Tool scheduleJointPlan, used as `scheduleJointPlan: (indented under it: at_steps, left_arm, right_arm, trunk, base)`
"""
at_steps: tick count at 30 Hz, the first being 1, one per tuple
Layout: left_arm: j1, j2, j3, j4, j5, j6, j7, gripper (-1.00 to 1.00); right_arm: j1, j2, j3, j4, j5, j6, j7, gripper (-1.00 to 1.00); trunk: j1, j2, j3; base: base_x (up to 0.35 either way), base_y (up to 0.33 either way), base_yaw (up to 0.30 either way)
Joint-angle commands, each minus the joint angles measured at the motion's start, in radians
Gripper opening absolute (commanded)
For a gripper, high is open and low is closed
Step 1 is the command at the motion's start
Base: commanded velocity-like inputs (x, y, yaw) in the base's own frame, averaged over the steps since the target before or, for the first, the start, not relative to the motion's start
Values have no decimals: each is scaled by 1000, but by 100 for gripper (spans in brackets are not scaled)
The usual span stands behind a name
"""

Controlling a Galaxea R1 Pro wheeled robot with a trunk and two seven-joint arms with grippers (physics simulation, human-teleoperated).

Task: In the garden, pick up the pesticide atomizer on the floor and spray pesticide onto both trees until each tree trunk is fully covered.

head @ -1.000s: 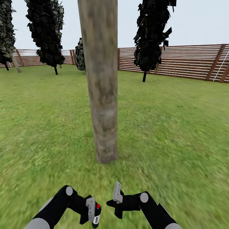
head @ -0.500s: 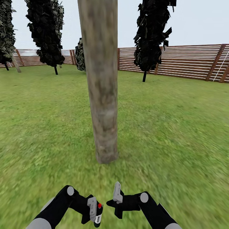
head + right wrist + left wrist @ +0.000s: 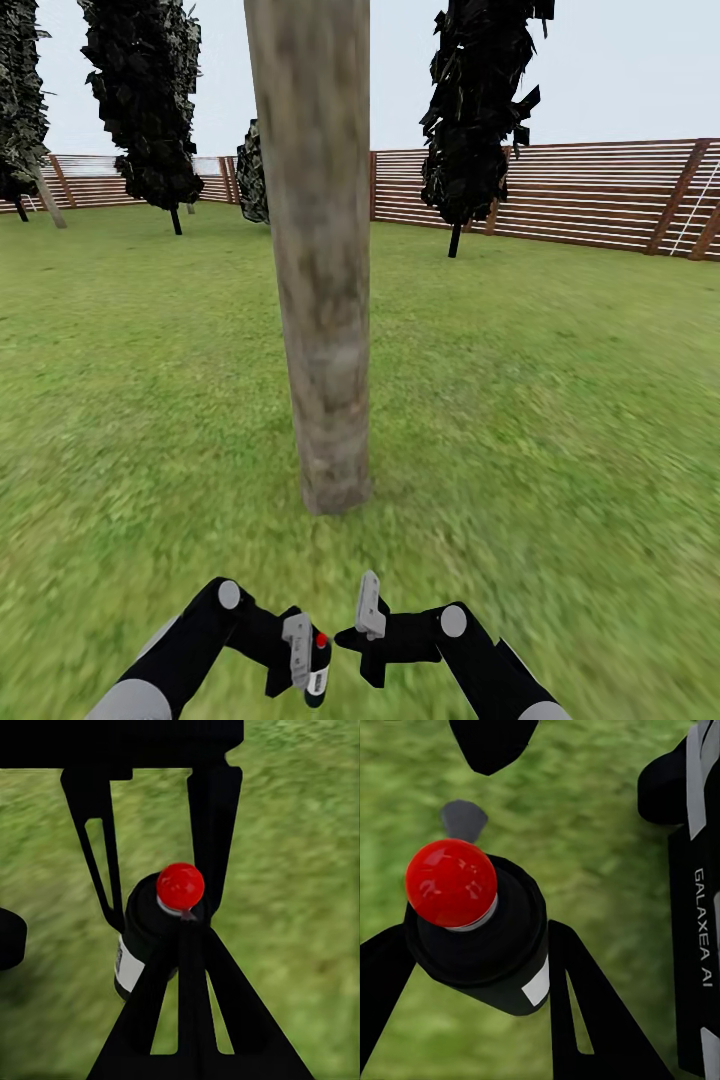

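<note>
A thick grey-brown tree trunk rises from the garden lawn straight ahead, its bark bare of pesticide specks. Low at the front of the head view, my left gripper is shut on the pesticide atomizer, a black bottle with a red cap. In the left wrist view its black fingers hug both sides of the atomizer. My right gripper hovers just right of it, shut and holding nothing. Seen from the right wrist, the closed right gripper points at the atomizer.
Green grass spreads all around the trunk. Dark conifers stand further back, with another at the left. A pale leaning trunk stands far left. A brown slat fence closes the far side.
My left gripper has carried the atomizer a little to the right, closer to the right gripper. The right arm and the camera have stayed put.
</note>
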Motion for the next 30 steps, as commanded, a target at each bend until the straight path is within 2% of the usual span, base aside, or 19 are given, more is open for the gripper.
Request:
scheduleJointPlan:
  at_steps: [1, 8, 21, 27, 30]
  left_arm:
    - [0, -2, 0, 0, 0, 0, 0, -100]
    - [0, -13, 0, 0, 0, -2, 0, -100]
    - [0, -12, -1, 0, -1, -2, 0, -100]
    - [0, 3, 1, 9, -3, -2, -2, -100]
    - [0, 30, 2, 9, -4, -3, -2, -100]
  right_arm:
    - [0, 0, 0, 0, 0, 0, 0, -100]
    - [0, 0, 0, -1, 0, 0, 0, -100]
    - [0, 0, 0, -1, 0, 0, 0, -100]
    - [0, 0, 0, -1, 0, 0, 0, -100]
    - [0, 0, 0, 0, 0, 0, 0, -100]
  trunk:
    - [0, 0, 0]
    - [0, 0, 0]
    - [0, 0, 0]
    - [0, 0, 0]
    - [0, 0, 0]
  base:
    - [0, 0, 0]
    - [0, 0, 0]
    - [0, 0, 0]
    - [0, 0, 0]
    - [0, 0, 0]
